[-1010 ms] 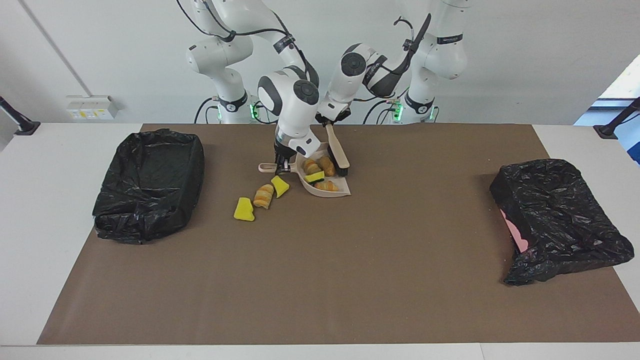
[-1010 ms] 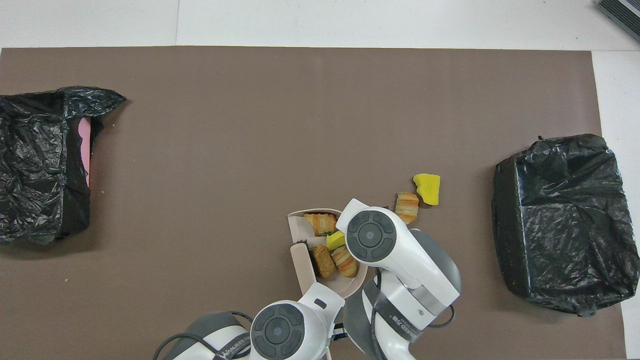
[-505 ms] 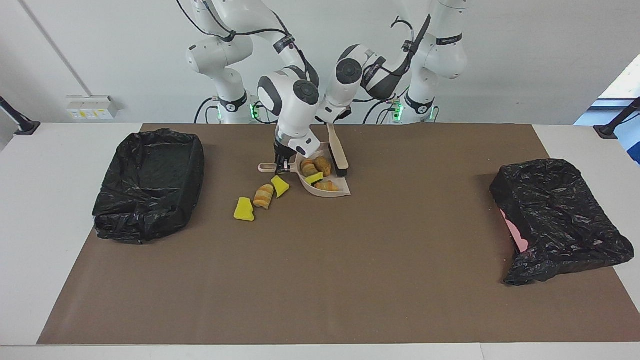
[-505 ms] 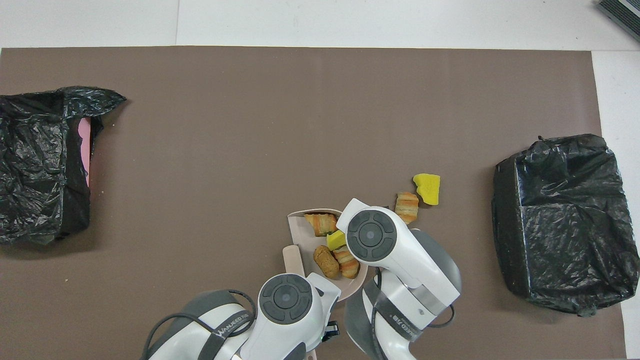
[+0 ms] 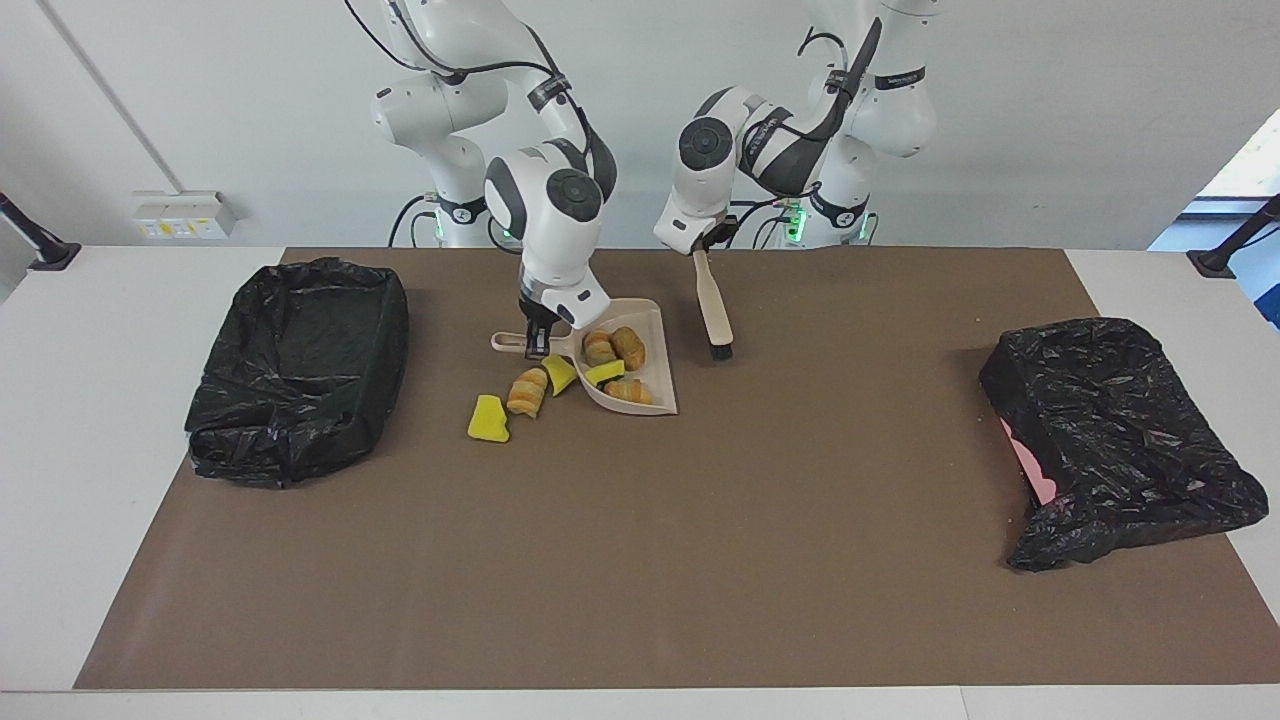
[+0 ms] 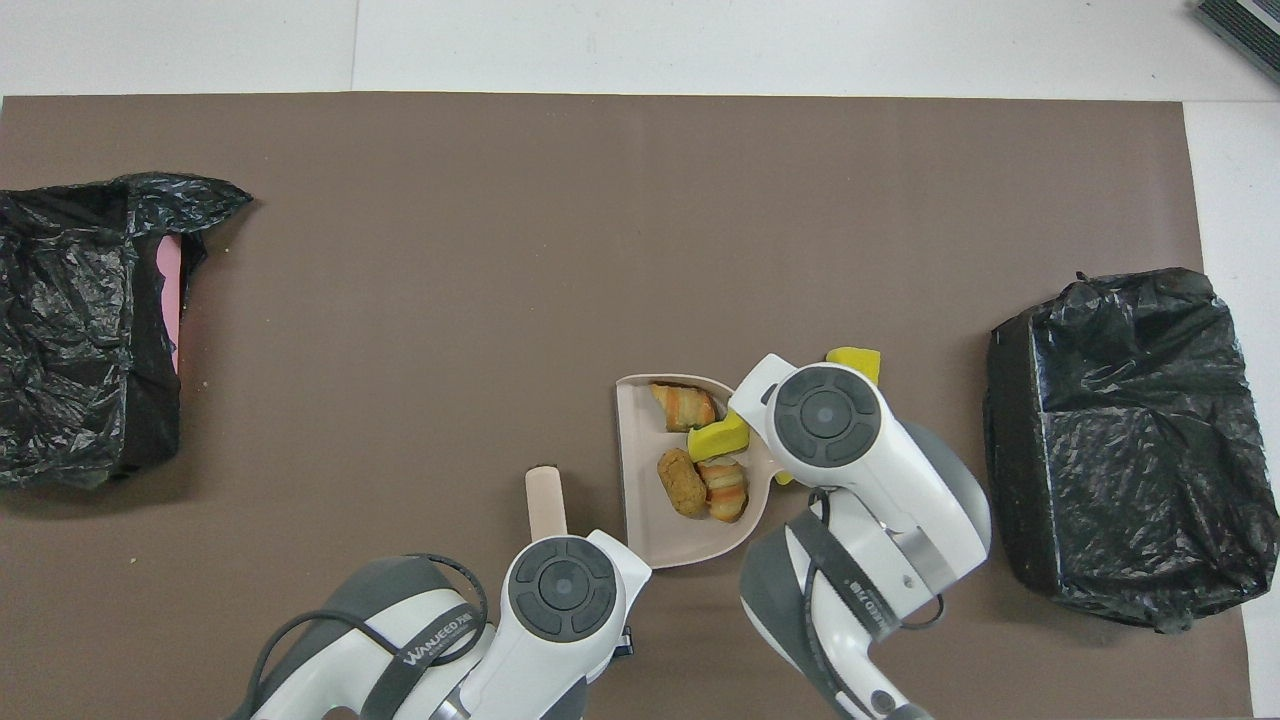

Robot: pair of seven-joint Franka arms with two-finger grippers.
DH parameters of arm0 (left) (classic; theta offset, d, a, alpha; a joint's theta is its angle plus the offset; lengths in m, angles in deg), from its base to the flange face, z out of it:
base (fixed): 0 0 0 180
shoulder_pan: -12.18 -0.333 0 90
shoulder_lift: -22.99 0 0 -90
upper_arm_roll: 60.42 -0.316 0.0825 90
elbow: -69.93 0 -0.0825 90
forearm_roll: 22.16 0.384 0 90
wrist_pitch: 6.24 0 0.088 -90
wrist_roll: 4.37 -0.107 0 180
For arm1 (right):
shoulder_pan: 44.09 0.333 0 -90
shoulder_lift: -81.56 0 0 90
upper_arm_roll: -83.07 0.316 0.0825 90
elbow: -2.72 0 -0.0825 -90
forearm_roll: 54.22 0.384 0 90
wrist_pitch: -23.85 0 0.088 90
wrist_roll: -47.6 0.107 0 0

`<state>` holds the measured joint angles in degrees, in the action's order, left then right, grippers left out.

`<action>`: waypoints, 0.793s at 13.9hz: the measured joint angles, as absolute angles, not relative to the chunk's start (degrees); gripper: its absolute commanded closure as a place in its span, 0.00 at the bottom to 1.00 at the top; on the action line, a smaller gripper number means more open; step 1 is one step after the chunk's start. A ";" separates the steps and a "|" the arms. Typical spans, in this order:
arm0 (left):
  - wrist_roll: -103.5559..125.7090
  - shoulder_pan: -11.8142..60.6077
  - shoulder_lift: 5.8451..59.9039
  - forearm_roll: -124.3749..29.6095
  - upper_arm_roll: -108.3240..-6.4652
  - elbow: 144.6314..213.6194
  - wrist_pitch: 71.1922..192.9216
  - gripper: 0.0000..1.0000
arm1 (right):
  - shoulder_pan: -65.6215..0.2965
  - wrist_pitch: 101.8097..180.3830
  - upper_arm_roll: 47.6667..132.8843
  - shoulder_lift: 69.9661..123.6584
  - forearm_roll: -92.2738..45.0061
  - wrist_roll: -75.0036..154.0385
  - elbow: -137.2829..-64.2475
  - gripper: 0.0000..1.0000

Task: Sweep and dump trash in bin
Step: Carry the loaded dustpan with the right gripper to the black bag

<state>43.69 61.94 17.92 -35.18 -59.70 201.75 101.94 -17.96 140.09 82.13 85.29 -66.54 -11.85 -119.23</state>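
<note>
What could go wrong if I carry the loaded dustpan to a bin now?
The four scraps lie loose in the dustpan that the right gripper holds by its handle; a tilt could spill them. Three more pieces beside it on the mat would get left behind. The left gripper holds the brush close by.

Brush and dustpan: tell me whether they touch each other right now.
Apart. In the facing view bare brown mat shows between the brush hanging from the left end effector and the dustpan, held by the right end effector.

Both arms bent low, left tool (image 5: pixel 703 243) and right tool (image 5: pixel 537 340) clamped
</note>
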 measured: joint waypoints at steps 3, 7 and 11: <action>44.13 62.93 16.81 -34.95 -58.76 203.74 105.58 1.00 | -20.87 136.06 81.91 82.34 -64.17 -13.71 -114.94 1.00; 47.81 67.98 15.86 -34.94 -57.97 205.90 109.78 1.00 | -30.11 132.07 81.53 77.11 -63.32 -21.56 -112.23 1.00; 47.76 69.77 15.76 -36.54 -57.81 207.10 111.39 1.00 | -44.62 126.77 80.79 73.04 -62.55 -32.45 -110.22 1.00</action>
